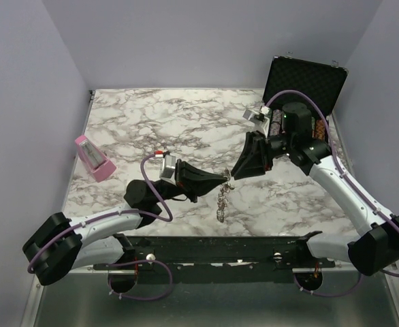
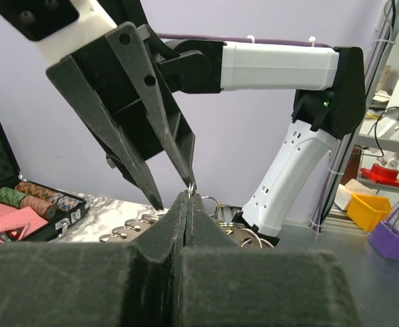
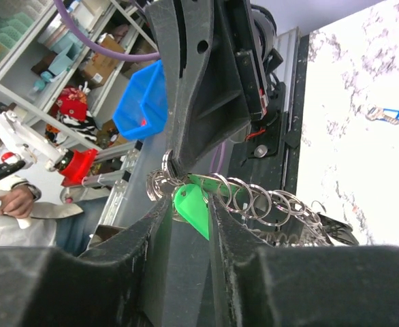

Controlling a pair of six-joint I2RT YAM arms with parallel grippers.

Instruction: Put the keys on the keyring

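Top view: even, diffuse overhead light; marble table [image 1: 186, 122] bright without glare, only soft shadows on it; frame slightly soft. Left wrist view: foam pads [image 2: 84, 286] of left gripper [image 2: 188, 196] blurred in foreground; white right arm [image 2: 281, 65] nearly clipped. Right wrist view: table very bright at right; green key [image 3: 191, 210] sharp; shelving [image 3: 43, 82] behind soft.

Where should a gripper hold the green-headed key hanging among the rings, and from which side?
Grip the green-headed key by its flat head, pads on both broad faces, coming from its free end, away from the rings: that end looks clear, the other is crowded.
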